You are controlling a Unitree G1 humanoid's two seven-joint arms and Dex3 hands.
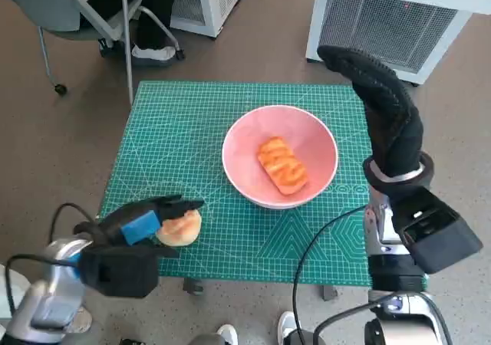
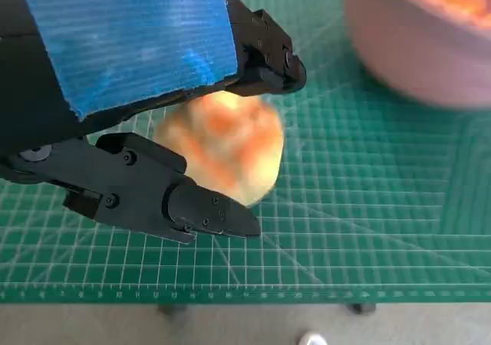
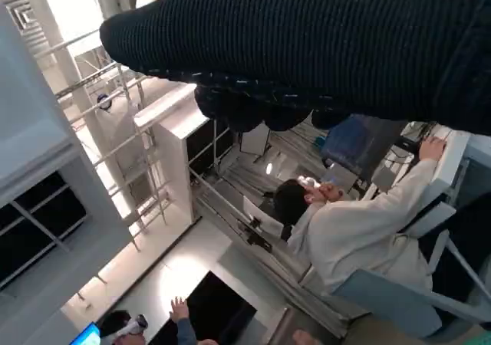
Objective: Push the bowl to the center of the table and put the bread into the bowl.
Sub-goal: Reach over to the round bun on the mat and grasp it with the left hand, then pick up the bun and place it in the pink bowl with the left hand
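A pink bowl (image 1: 230, 142) stands near the middle of the green cutting mat (image 1: 176, 130), with an orange twisted bread (image 1: 282, 165) lying inside it. A round pale bun (image 1: 182, 227) rests on the mat near the front left. My left hand (image 1: 142, 221) reaches around it from its left side. In the left wrist view the bun (image 2: 230, 146) sits between a black finger above and the thumb (image 2: 192, 203) below, not yet closed on it; the bowl (image 2: 422, 61) is blurred beyond. My right hand (image 1: 383, 107) stands raised over the table's right edge, fingers straight, holding nothing.
A grey chair (image 1: 77, 15) and a person's feet (image 1: 153, 52) are behind the table's far left corner. A white slatted unit (image 1: 399, 23) stands at the back right. The right wrist view shows the glove (image 3: 322, 46) and a seated person (image 3: 360, 238).
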